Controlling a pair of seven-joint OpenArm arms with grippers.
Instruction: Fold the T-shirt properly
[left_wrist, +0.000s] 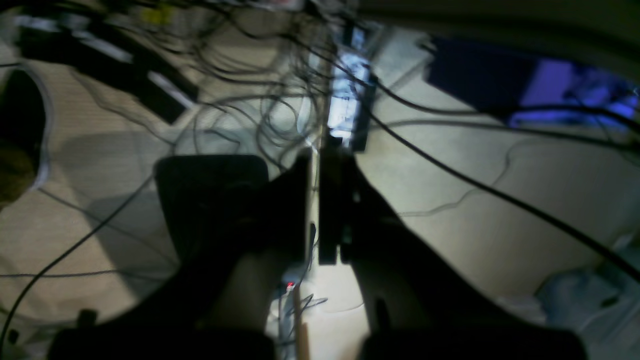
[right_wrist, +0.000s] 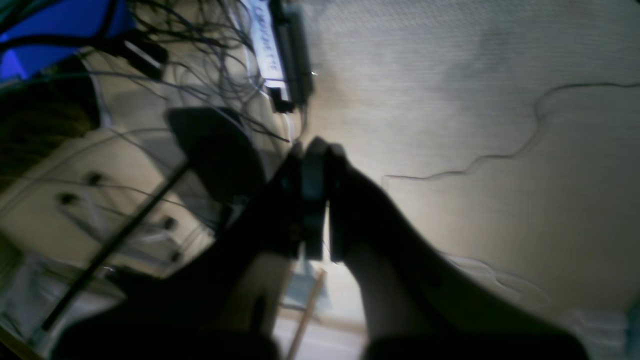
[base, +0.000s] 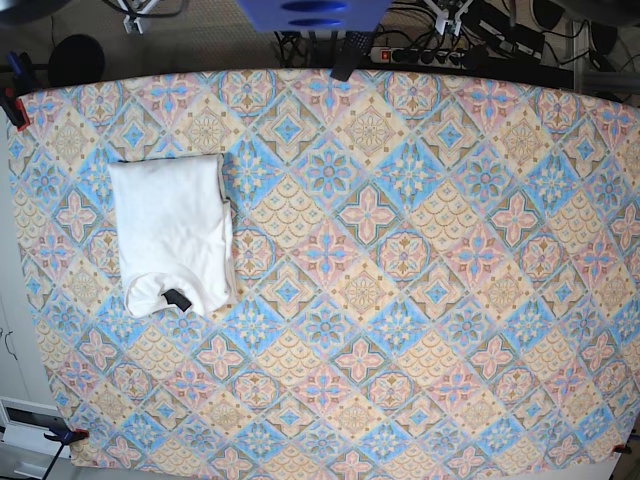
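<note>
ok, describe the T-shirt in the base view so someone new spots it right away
Start from the patterned tablecloth that covers the whole table and go to its left side, toward the far edge. There lies the T-shirt, folded into a compact rectangle, collar toward the near edge with a small dark label. It is the only plain white thing on the colourful cloth.

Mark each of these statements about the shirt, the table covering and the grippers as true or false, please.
1. The T-shirt lies folded near the base view's left side. True.
2. Its printed lettering faces up. False: only plain white fabric shows.
3. The patterned cloth covering the table is a single solid colour. False: it has blue, pink and cream tiles.
4. The right gripper is shut on nothing. True.
5. The left gripper holds the shirt. False: it is shut, empty, over the floor.
</note>
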